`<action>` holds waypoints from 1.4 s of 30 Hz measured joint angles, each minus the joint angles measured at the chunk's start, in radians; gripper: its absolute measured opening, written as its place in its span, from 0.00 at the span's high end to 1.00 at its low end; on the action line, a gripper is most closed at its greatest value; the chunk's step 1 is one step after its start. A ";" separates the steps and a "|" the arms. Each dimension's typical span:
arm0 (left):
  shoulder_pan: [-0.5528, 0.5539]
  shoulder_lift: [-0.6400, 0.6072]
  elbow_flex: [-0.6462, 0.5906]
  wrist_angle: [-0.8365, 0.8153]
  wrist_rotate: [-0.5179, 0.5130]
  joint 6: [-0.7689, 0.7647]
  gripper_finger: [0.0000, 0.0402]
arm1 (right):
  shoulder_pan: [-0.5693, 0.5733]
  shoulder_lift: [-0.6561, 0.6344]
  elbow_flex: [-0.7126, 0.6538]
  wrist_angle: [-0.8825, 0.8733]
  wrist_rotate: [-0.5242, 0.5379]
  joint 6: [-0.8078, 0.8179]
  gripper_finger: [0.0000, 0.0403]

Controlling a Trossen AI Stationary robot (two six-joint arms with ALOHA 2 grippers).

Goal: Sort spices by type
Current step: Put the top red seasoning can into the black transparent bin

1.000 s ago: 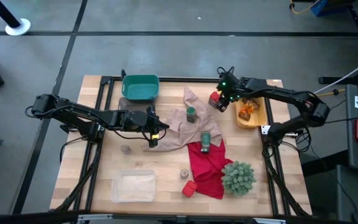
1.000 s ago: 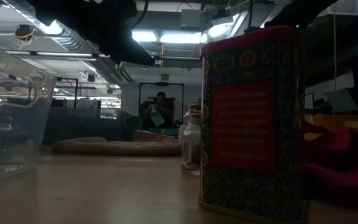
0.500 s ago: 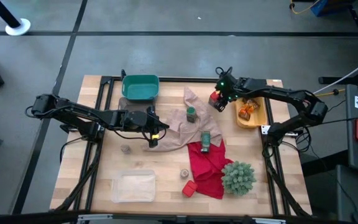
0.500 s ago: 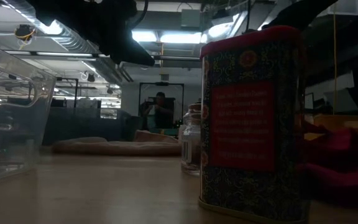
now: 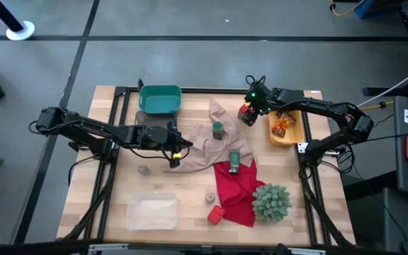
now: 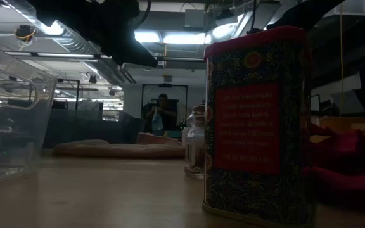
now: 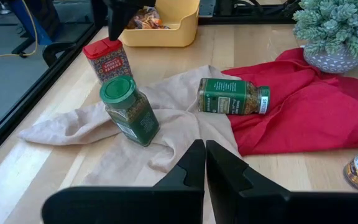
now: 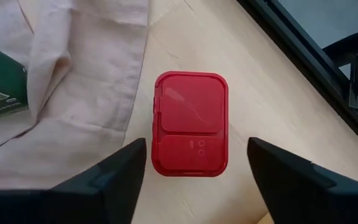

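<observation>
A red tin point(image 5: 245, 113) stands upright on the table beside the yellow tray point(image 5: 293, 134). My right gripper point(image 8: 205, 163) hovers above it, open, a finger on either side of its red lid point(image 8: 190, 123). My left gripper point(image 7: 204, 163) is shut, high over the tan cloth point(image 7: 166, 124) at mid-table. One dark-green jar point(image 7: 128, 109) stands on that cloth. Another point(image 7: 232, 96) lies on its side across the tan and red cloths. A second red tin point(image 5: 215, 214) and two tan-grey pots point(image 5: 210, 197) point(image 5: 144, 170) stand nearer the front. Orange-brown packets point(image 5: 280, 126) lie in the tray. My left gripper's shut fingertips are well above the tan cloth's near edge point(image 7: 185, 146); they do not touch it.
A teal bin point(image 5: 160, 99) stands at the far edge, a clear plastic container point(image 5: 151, 212) at the near left. A spiky green plant point(image 5: 271, 202) stands at the near right beside the red cloth point(image 5: 236, 188). A person shows in the room beyond the table point(image 6: 161, 114).
My right gripper has shifted slightly toward the table's left, staying above the red tin by the tray with its fingers open.
</observation>
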 joint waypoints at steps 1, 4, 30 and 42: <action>0.000 0.000 0.000 0.000 0.000 0.000 1.00 | 0.000 0.002 0.000 0.000 0.000 0.000 0.28; 0.000 0.000 0.000 0.000 0.000 0.000 1.00 | 0.000 0.022 0.000 0.003 0.000 0.000 0.25; 0.000 0.000 0.000 -0.001 0.000 0.000 1.00 | 0.000 0.145 0.000 0.086 -0.006 -0.082 0.45; 0.000 0.000 0.000 0.000 0.000 0.000 1.00 | 0.000 0.144 0.096 0.062 -0.025 -0.082 0.43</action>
